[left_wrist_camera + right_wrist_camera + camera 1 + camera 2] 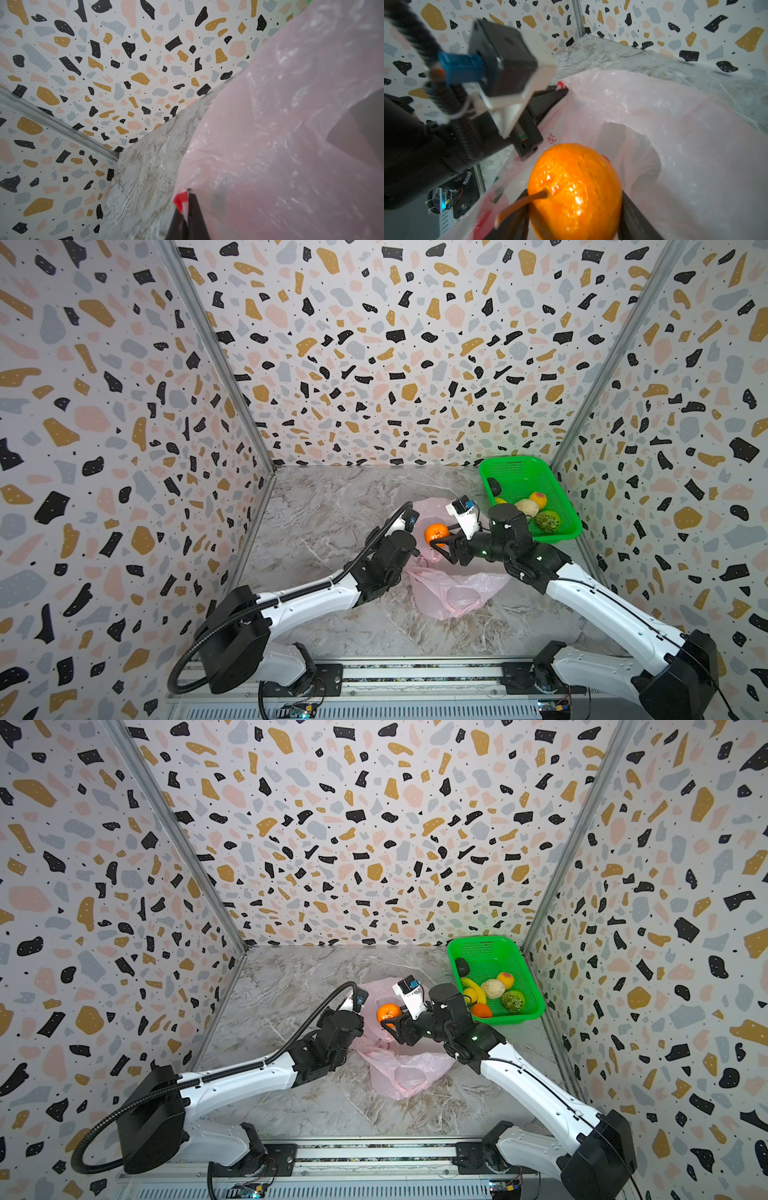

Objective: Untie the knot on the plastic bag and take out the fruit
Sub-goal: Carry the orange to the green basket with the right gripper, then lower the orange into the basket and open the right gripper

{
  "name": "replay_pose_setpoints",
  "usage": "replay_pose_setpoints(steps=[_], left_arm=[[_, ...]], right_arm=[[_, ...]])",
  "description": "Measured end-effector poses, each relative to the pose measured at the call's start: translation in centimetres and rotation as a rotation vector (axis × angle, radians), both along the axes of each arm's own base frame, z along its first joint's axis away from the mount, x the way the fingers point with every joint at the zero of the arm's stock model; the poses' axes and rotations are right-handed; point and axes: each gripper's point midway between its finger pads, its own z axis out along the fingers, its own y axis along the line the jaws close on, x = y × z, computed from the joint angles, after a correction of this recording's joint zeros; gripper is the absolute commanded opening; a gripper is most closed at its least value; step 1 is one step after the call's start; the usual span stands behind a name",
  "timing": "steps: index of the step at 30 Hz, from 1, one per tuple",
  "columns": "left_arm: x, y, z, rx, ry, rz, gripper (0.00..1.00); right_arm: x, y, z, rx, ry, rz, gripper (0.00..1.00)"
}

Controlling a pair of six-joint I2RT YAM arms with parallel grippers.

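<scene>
Lifting fruit out | my right hand (574, 195) clamped on the orange (435, 533), just above the plastic bag (453, 593) | left hand (188, 193) pinched together on the bag's rim | I'd rise clear of the film before swinging to the green basket (519, 466) beyond the bag.

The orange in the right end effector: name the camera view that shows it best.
The right wrist view: the orange fills the foreground, between the fingers of the right end effector. Both top views show the orange small. The left wrist view misses it, showing the plastic bag.
</scene>
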Motion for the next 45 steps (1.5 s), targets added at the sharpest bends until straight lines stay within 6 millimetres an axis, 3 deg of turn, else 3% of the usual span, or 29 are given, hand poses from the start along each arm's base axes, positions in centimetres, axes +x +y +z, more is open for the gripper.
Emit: replay_pose_setpoints(steps=[5,12,19,23,28,34,40,45], left_arm=[[0.2,-0.3,-0.9,0.032,0.024,-0.002,0.0],[0.4,-0.5,-1.3,0.077,0.04,-0.011,0.0],[-0.1,-1.0,-1.1,0.124,0.03,-0.029,0.0],[0.0,-0.6,-0.9,0.136,0.021,-0.008,0.0],[0.4,0.2,-0.9,0.139,0.019,0.02,0.0],[1.2,0.9,-1.0,0.145,0.024,0.048,0.0],[1.8,1.1,-1.2,0.149,0.03,0.064,0.0],[2.1,1.5,-1.4,0.146,0.032,0.077,0.0]], right_arm=[[-0.1,0.1,1.4,0.047,-0.014,0.002,0.62],[1.6,-2.1,4.1,0.119,-0.046,-0.102,0.62],[6.3,-6.1,6.5,0.164,-0.091,-0.341,0.62],[9.1,-9.2,6.9,0.163,-0.097,-0.461,0.62],[13.6,-15.2,4.4,0.107,-0.043,-0.654,0.62],[18.4,-20.7,-1.1,0.031,0.071,-0.833,0.62],[23.2,-25.1,-4.6,-0.003,0.124,-0.97,0.61],[26.8,-26.9,-6.5,-0.027,0.138,-1.017,0.62]])
